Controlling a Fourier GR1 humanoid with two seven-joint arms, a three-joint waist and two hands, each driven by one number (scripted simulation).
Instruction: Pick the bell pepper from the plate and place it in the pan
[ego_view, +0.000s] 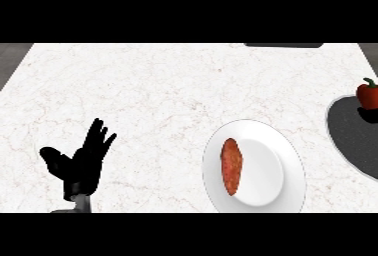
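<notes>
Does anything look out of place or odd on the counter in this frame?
The right hand holds the bell pepper over the far edge of the pan, cut by the view's right border. The white plate holds an elongated orange-red item instead. The left hand rests open at lower left; only part of the right hand shows.

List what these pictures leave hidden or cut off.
- Right hand: mostly cut off by the head view's right edge.
- Pan: the head view's right edge cuts it off; no handle shows.
- Bell pepper: cut by the same edge; whether it touches the pan is unclear.
- Dark object: cut at the top; unidentifiable.
- Left hand: forearm mostly below view.
</notes>
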